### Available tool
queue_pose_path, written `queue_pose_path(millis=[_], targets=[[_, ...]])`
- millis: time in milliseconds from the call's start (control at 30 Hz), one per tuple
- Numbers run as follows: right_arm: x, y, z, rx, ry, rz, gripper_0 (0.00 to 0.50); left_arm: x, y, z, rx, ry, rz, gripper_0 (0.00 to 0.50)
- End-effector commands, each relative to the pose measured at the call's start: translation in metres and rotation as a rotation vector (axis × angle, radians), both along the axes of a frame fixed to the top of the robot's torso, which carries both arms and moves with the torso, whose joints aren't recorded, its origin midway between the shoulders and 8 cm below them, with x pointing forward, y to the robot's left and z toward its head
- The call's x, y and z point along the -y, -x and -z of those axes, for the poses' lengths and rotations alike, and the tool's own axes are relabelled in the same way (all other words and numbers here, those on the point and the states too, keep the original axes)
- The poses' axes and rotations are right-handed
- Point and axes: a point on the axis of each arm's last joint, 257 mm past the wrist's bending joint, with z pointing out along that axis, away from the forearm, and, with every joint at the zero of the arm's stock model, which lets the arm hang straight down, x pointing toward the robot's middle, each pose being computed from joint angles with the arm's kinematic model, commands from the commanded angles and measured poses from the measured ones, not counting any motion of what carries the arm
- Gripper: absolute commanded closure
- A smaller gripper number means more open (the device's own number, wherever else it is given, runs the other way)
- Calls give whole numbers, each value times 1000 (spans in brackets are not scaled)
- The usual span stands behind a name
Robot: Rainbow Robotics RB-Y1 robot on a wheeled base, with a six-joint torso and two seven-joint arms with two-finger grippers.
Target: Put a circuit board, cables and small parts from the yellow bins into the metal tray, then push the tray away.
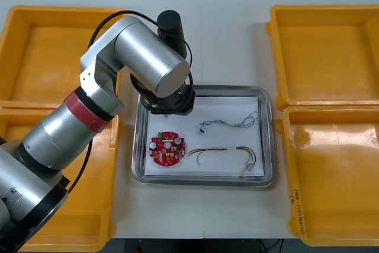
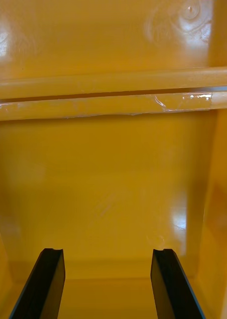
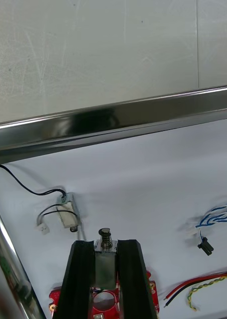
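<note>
The left gripper (image 3: 106,244) is clamped narrowly on a small metal part (image 3: 104,256), which stands between its fingers with its long axis running along them. Its sprung tip pokes out past the fingertips toward the far rim of the metal tray (image 1: 270,140). The gripper hangs over the tray's far-left corner, so the white floor lies straight below the part, and the drop looks like a plain lowering and letting go. Just beside the fingertips, toward the tray's left rim, lies a second small metal part (image 3: 68,212) with one black cable (image 3: 23,185) trailing from it. It is far enough off that the release should land clear of it. One red circuit board (image 1: 166,149) sits at the tray's near-left corner. One blue and white cable (image 1: 234,124) lies toward the far-right corner, and one red and yellow cable (image 1: 228,152) lies along the near edge. There are four yellow bins (image 1: 323,45), two at each side of the table. The right gripper (image 2: 107,251) waits with its fingers wide over one bin's bare floor, so the left arm is the nearer one by far.
</note>
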Motion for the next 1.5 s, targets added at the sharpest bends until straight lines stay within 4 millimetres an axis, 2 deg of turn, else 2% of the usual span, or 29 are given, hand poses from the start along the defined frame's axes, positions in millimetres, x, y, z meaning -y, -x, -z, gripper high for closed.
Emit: queue_pose_path(millis=[33,333,467,633,867,1000,1033,1067,1333,1500], targets=[[7,-3,-15,40,45,-34,0,28,-5,-22,41,55,-32,7],[4,-2,-15,37,32,-38,0,26,-6,-23,47,52,-37,0],[3,-1,-13,31,31,-42,0,21,-6,-23,47,29,-42,0],[3,1,-12,21,29,-40,0,9,-5,-32,40,15,-61,0],[6,0,-12,26,38,-31,0,-8,-4,-58,48,23,-73,0],[3,0,-11,25,30,-35,0,-32,-3,-77,39,11,-70,0],[3,0,-11,25,30,-35,0,-32,-3,-77,39,11,-70,0],[3,0,-11,25,29,-32,0,-44,-1,-84,35,1,-71,0],[5,1,-11,23,33,-28,0,-80,-10,-128,101,59,-71,0],[5,2,-11,17,36,-26,0,-105,-13,-147,121,85,-84,0]])
